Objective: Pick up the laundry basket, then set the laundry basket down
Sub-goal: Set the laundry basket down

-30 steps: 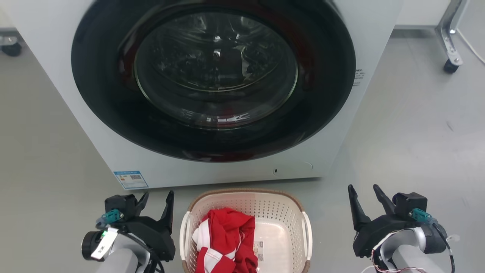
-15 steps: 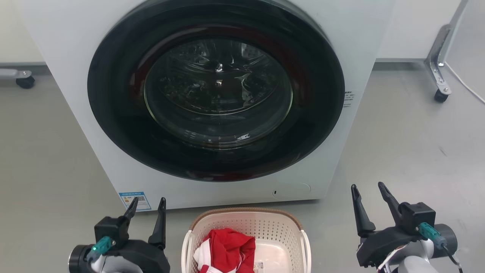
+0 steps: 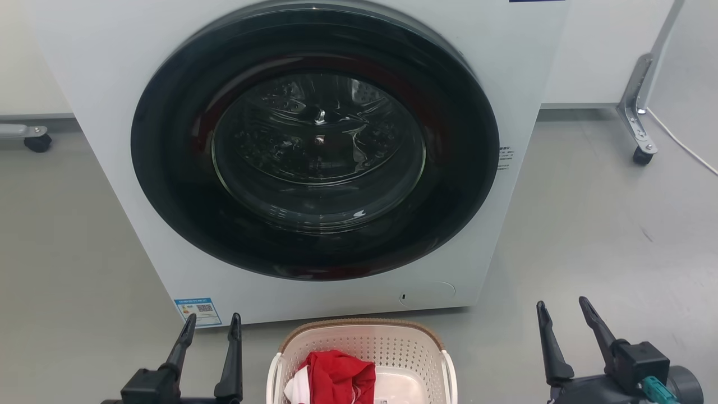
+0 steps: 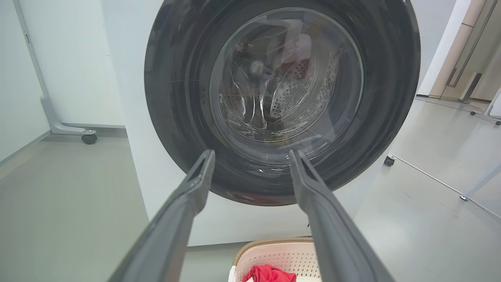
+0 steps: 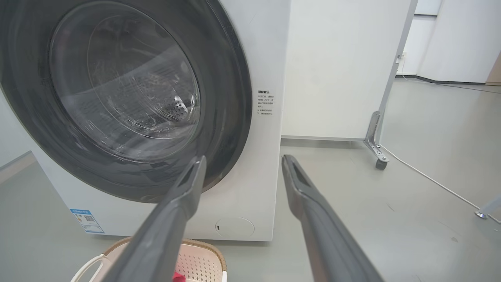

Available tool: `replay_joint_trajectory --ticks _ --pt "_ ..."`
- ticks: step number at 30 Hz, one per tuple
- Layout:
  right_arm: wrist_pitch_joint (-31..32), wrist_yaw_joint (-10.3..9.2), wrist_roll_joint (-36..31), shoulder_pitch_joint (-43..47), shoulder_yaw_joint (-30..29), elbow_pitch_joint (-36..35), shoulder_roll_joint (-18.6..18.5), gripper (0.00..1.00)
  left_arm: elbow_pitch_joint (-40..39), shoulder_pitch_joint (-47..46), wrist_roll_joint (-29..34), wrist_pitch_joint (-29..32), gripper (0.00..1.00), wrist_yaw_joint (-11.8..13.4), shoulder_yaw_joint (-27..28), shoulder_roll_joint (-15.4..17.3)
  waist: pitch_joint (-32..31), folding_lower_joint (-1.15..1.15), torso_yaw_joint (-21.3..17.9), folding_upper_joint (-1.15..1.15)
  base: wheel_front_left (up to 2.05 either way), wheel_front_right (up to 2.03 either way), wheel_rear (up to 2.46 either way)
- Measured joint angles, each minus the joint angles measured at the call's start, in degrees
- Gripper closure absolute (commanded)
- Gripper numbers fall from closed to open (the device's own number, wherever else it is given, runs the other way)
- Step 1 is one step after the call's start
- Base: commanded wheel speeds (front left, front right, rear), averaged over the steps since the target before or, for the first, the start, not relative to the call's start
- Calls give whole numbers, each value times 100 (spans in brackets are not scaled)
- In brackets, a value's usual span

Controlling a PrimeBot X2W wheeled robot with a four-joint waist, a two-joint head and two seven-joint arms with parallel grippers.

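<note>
Head view, lower left: the black left gripper [image 3: 213, 321] points its two long dark fingers up the view, set apart and leaning slightly rightward. Lower right: the matching black right gripper [image 3: 562, 307] stands with its fingers likewise spread, leaning slightly leftward.

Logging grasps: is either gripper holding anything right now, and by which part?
Nothing. The left gripper and right gripper are both open, apart from the laundry basket.
</note>
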Motion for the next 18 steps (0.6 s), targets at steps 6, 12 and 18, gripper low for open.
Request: replay_joint_trajectory --ticks 6,12,18 --pt "0 -43 -43 333 -130 -281 3 0 -299 274 13 0 0 56 104 -2 -8 0 -8 0 0 0 0" --pt "0 -76 -103 686 -314 -558 31 0 -579 583 54 0 0 107 163 -21 18 0 -9 0 0 0 0" --pt "0 -90 -180 769 -405 -706 55 0 -679 683 63 0 0 109 213 -64 44 0 3 0 0 0 0"
